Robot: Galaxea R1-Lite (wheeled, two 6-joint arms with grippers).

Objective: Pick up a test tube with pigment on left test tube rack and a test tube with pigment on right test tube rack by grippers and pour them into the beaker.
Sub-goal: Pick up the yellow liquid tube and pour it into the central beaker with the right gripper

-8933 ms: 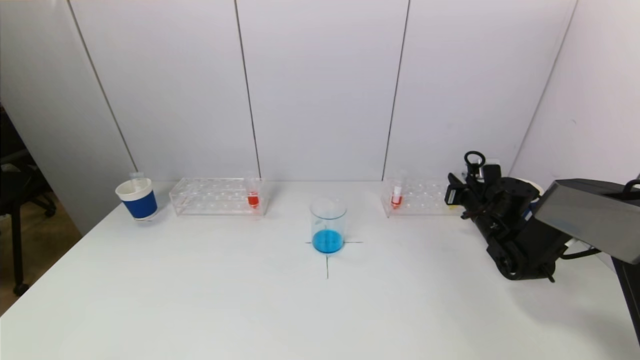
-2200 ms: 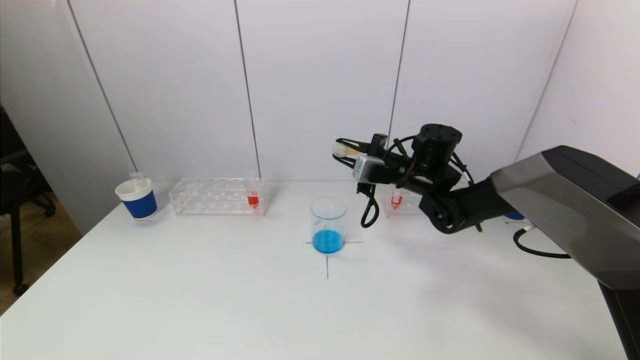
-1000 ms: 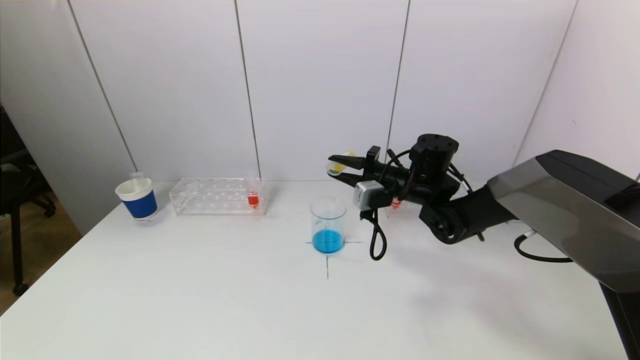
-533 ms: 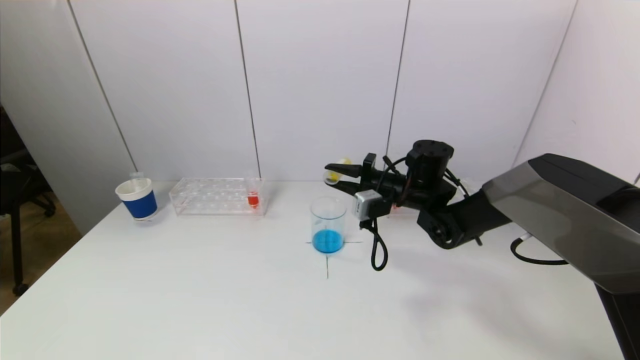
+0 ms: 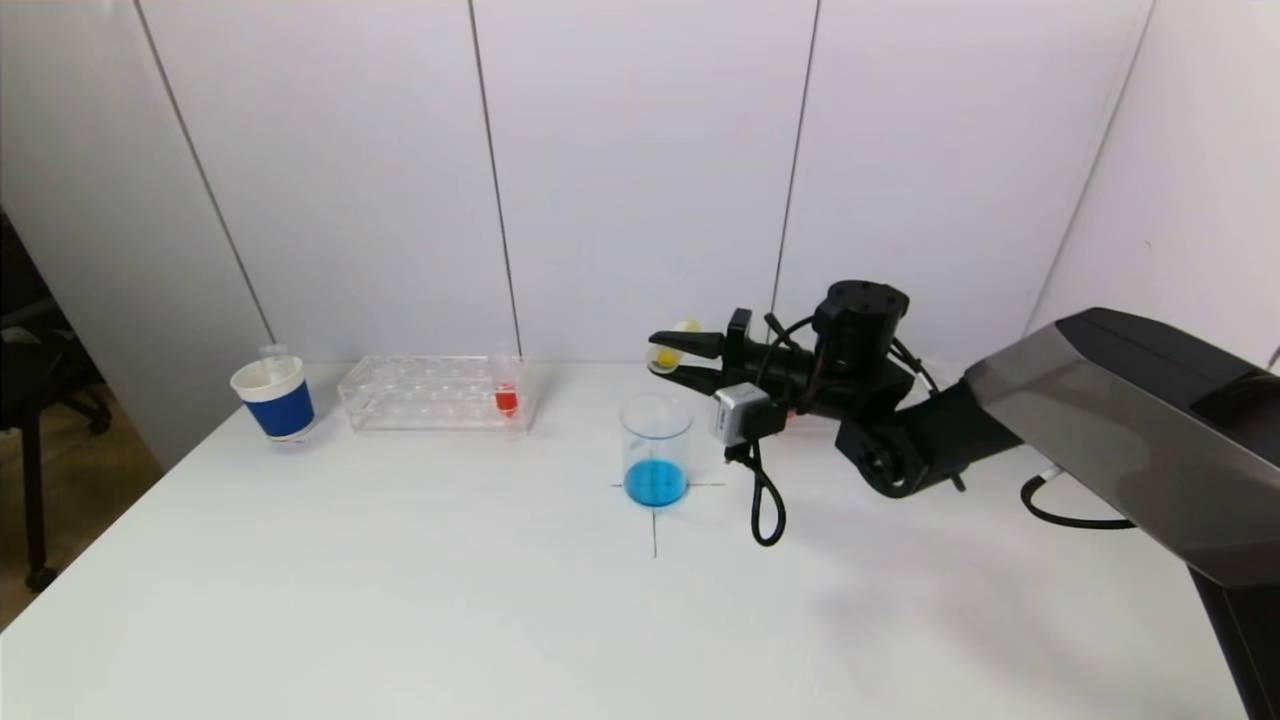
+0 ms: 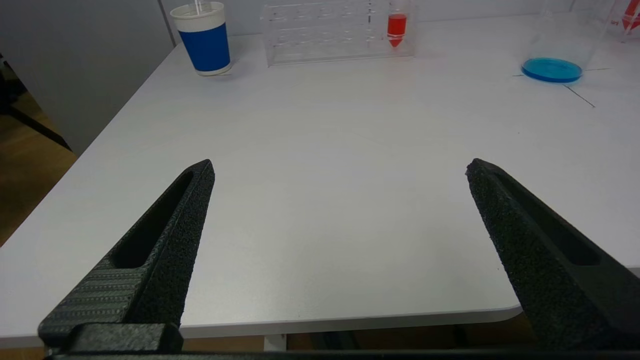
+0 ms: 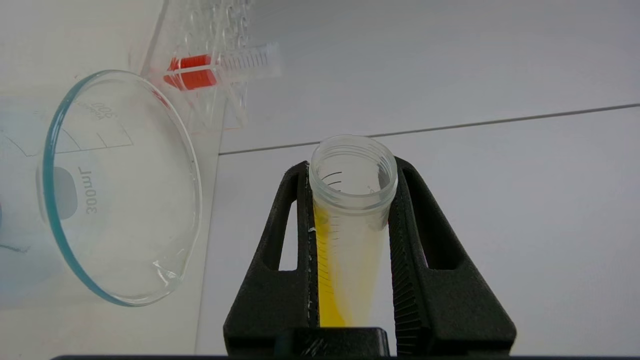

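Presently the right pincer (image 7: 352, 240) clamps the light, smooth, open tube (image 7: 350, 220) mid-barrel, likely slippery; left pincer (image 6: 340, 200) gapes empty.

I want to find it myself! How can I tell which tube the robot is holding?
Find the glass beaker with blue liquid in the middle of the white table. Just above its rim, the right gripper holds a test tube tipped sideways, clamped between its black fingers. It is the only tube with yellow liquid; the tube standing in the rack holds red.
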